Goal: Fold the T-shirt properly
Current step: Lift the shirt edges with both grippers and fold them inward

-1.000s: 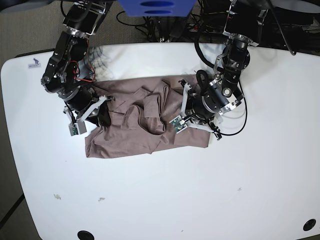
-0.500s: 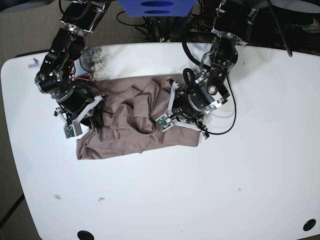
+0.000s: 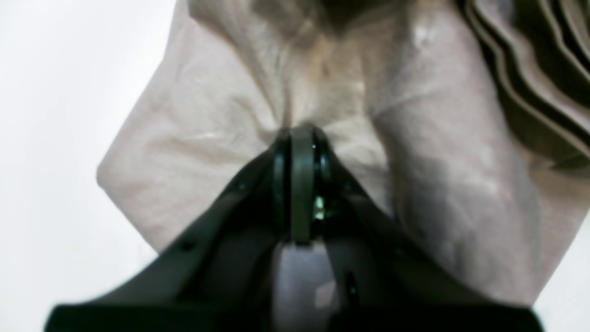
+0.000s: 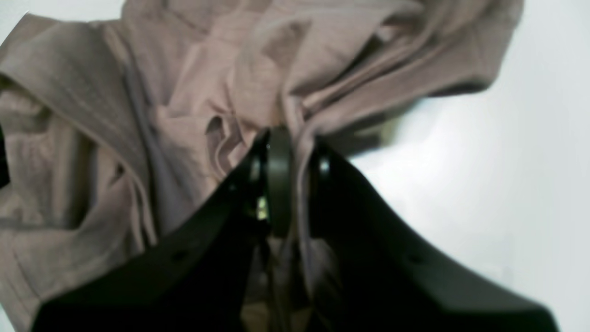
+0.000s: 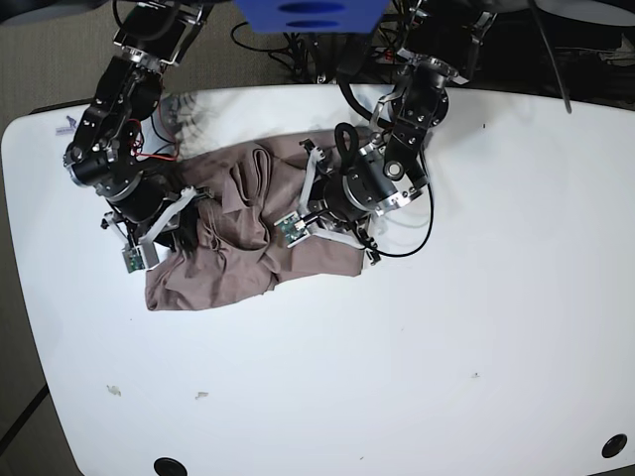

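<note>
Since a second earlier, both arms have slid toward the left side of the base view, dragging the T-shirt [image 5: 233, 248] with them; the garment, then spread wider across the table [image 5: 476, 297], is now bunched narrower, with its right edge drawn in under the left arm and its lower left corner nearer the table's left end.

The mauve T-shirt lies crumpled on the white table in the upper left of centre of the base view, between the two arms, with deep folds running through its middle.

The left gripper [image 3: 302, 133], seen from its wrist camera, has its jaws pressed together on a pinch of the fabric: the cloth puckers into creases that radiate from the tips, and no gap shows between the dark fingers [image 3: 276, 161]. In the base view that gripper [image 5: 316, 220] sits at the garment's right portion, raised above the table.

The right gripper [image 4: 281, 136] is likewise clamped narrow on the shirt: a fold of fabric runs down between its fingers [image 4: 322, 170], and gathered layers bunch just above the tips. In the base view it [image 5: 184, 220] grips the shirt's left portion, also raised above the table.

Bare white tabletop shows beside the cloth in both wrist views. Cables and a blue object [image 5: 308, 15] lie beyond the table's far edge.
</note>
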`<state>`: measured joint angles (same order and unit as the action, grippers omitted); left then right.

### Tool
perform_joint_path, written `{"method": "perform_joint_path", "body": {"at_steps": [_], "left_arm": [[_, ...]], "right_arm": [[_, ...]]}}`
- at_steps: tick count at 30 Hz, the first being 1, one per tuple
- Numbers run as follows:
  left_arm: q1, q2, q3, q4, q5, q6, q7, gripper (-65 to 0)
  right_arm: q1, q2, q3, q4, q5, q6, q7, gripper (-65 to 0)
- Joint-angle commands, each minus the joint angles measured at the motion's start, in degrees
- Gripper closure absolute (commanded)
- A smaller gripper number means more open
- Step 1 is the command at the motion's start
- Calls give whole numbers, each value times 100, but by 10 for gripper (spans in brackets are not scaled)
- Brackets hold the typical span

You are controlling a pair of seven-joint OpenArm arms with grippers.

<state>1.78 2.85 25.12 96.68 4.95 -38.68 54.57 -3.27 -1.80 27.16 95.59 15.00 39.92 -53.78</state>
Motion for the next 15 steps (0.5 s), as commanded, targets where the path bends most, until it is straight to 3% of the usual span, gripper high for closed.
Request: {"method": "perform_joint_path", "body": {"at_steps": [1,15], "left_arm": [[55,18,33,-20,63,-132,271,0],[46,-149,15,630,494,-132,288,0]], "right_arm": [[59,35,5,124,121,8,90,0],[59,53,14,186,121,8,72,0]]}}
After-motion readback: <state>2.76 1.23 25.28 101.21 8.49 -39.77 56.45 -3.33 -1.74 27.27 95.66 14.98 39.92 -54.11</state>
